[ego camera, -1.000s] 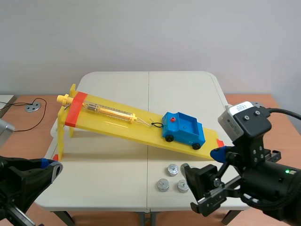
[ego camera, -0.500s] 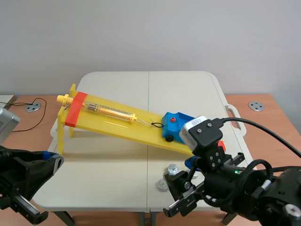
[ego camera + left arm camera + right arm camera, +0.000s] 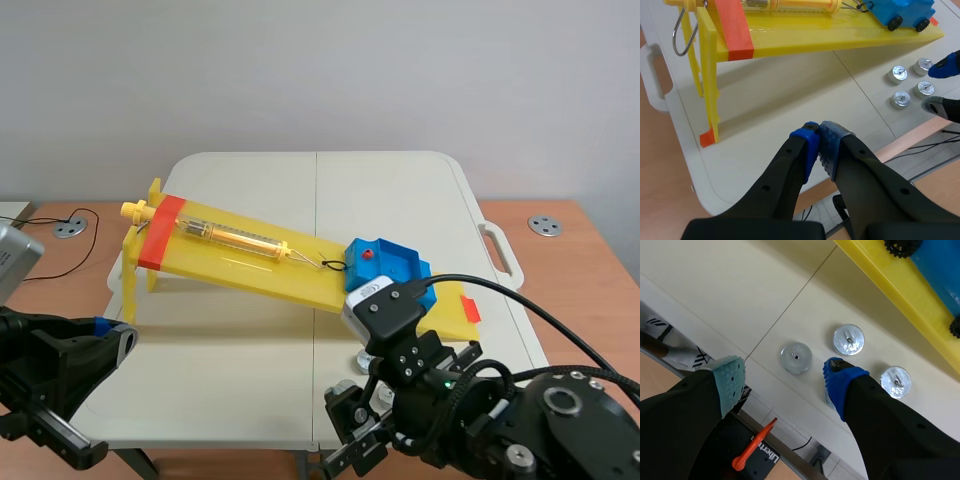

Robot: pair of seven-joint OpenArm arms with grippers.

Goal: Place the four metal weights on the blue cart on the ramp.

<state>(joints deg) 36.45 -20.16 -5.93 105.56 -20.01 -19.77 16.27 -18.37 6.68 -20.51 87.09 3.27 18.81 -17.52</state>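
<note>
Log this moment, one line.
left end effector shut | right end effector open above four round metal weights on table | blue cart on yellow ramp, unloaded

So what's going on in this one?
Nothing has been loaded yet. All four metal weights sit on the table just below the low end of the yellow ramp. The blue cart is parked on the ramp's lower part. The right gripper hangs open over the weights and holds nothing. The left gripper is shut on nothing, off near the table's edge by the ramp's raised end.
</note>
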